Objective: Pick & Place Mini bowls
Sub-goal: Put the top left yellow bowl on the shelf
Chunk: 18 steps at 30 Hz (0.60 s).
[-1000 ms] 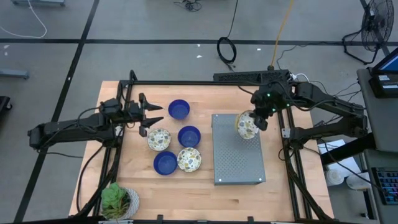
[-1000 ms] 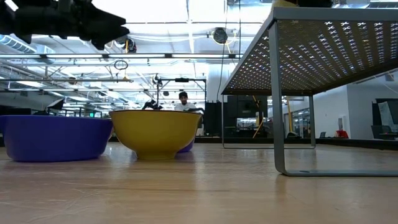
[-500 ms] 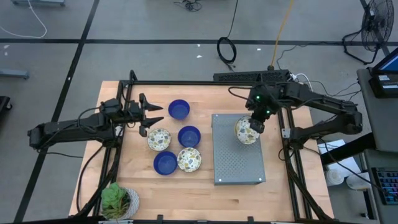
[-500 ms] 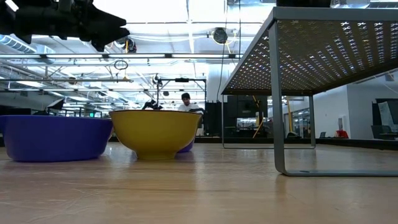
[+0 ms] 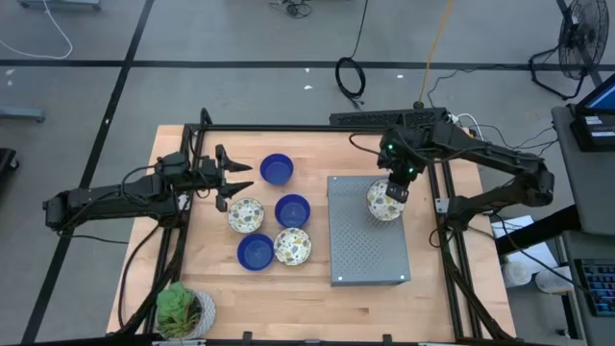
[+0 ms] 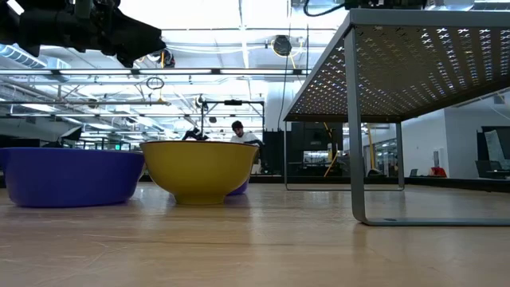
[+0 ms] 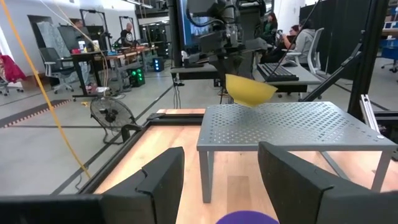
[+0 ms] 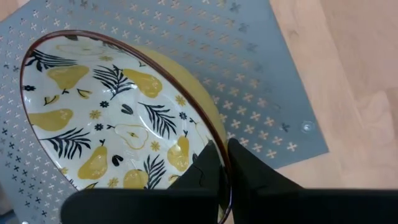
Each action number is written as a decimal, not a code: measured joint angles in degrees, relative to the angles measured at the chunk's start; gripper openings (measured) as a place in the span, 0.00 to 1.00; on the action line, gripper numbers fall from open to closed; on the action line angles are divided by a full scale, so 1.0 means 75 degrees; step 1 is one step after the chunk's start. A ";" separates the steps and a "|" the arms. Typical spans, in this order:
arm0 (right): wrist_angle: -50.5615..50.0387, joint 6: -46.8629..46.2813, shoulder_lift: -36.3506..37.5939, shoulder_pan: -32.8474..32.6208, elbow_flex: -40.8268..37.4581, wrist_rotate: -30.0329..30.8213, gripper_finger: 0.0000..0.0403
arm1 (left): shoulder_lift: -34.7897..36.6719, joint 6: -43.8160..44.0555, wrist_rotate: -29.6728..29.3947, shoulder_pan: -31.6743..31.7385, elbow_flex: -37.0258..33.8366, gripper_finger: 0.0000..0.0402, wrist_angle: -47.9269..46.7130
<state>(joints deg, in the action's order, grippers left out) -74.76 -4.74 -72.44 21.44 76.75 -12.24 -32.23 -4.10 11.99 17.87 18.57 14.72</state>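
Mini bowl in play is the small round one, yellow outside, cream inside with a pear-and-leaf print [image 8: 118,118], pinched by its rim between the fingers of the right gripper [image 8: 219,163], which are closed on it, one inside the wall and one outside. From the gripper the bowl body sits right at the fingertips, tilted, its lower edge touching or just above the grey perforated metal rack [image 5: 368,231]; I can't tell which. On the table from above, that's about 2 o'clock, near the rack's far right corner. So the next move looks like a short drop straight down and a release, and the right arm is obviously the one on it. Further out, at roughly 9 to 10 o'clock, five more bowls sit on the light wooden tabletop [image 5: 423,298]: three glossy blue bowls [image 5: 277,169] and two patterned bowls [image 5: 246,215]. The left gripper [image 5: 236,179] hangs just beside them, fingers spread apart with nothing held. A white pot with a green plant [image 5: 183,311] sits at 7 o'clock.
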 joint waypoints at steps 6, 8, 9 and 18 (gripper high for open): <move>-0.0194 0.0161 0.0072 0.0837 0.0000 0.0047 0.00 | 0.0000 -0.0012 0.0000 -0.0003 0.0000 0.52 0.0003; -0.0143 0.0240 0.0066 0.1067 0.0000 0.0045 0.00 | 0.0000 -0.0012 0.0000 -0.0001 0.0000 0.52 0.0003; -0.0116 0.0283 0.0068 0.1144 0.0000 0.0048 0.00 | 0.0000 -0.0012 0.0000 0.0000 0.0000 0.52 0.0003; -0.0269 0.0359 0.0066 0.1500 0.0000 0.0022 0.00 | 0.0000 -0.0015 -0.0003 0.0000 0.0000 0.52 0.0000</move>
<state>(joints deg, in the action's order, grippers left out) -76.78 -2.05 -71.94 32.69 76.75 -12.07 -32.23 -4.21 11.97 17.87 18.57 14.72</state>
